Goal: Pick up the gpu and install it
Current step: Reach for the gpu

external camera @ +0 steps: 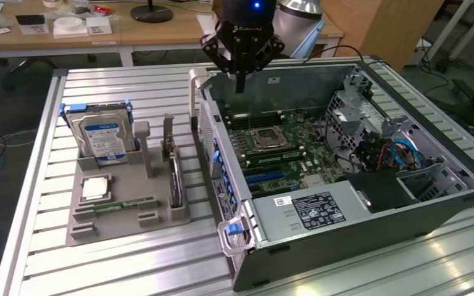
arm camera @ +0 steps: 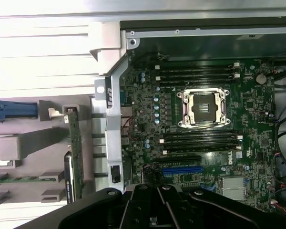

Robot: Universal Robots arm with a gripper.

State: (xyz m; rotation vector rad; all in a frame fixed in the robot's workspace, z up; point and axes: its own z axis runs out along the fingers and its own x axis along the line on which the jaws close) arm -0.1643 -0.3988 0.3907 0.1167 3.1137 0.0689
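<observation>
Pick-up not begun: my pincer (external camera: 239, 83) is shut, holding nothing.
I hang over the open computer case (external camera: 402, 213) (motherboard (external camera: 299, 157) below); the gpu (external camera: 173, 177) stands on edge in the grey holder (external camera: 126, 219) beside it, toward the exterior view's left. Gripping it, I judge, calls for parted fingers lined up on its thin top edge.

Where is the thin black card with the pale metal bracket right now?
The thin black card stands on edge in the grey plastic holder, on the exterior view's left of the open computer case, with the silver hard drive further left.
</observation>
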